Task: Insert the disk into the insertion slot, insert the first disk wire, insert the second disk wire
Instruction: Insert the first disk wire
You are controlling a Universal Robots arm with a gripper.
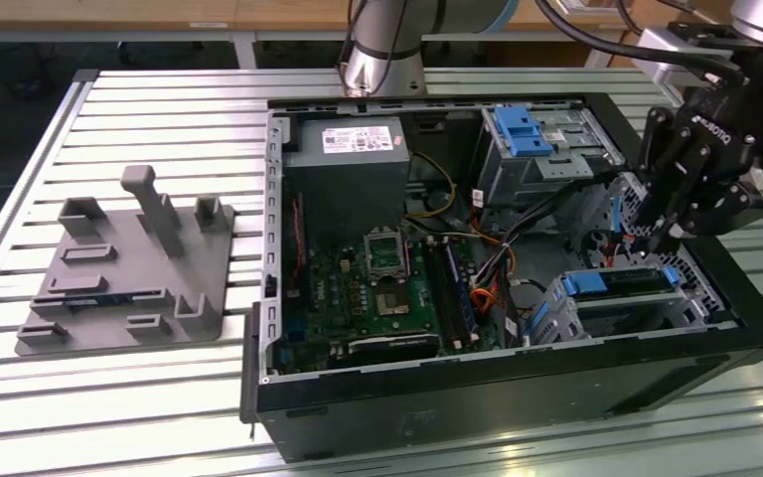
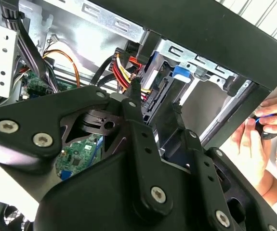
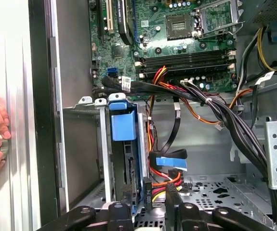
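Fingers [image 3: 147,191] narrowly parted, nothing clearly clamped; red-and-yellow wires [image 3: 161,188] show through the gap. The disk [image 3: 124,126] is already seated in the insertion slot [image 3: 102,144], blue handle outward, which is probably why the fingers sit low among the cabling. In the first wrist view the disk lies just beside the fingers; contact unclear.

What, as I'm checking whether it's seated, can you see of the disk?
The disk is inside the grey sheet-metal insertion slot, whose walls flank it. Its bright blue plastic caddy handle faces outward, the dark drive edge showing beyond it. Red and yellow wires run beside it, and the claw is close by.
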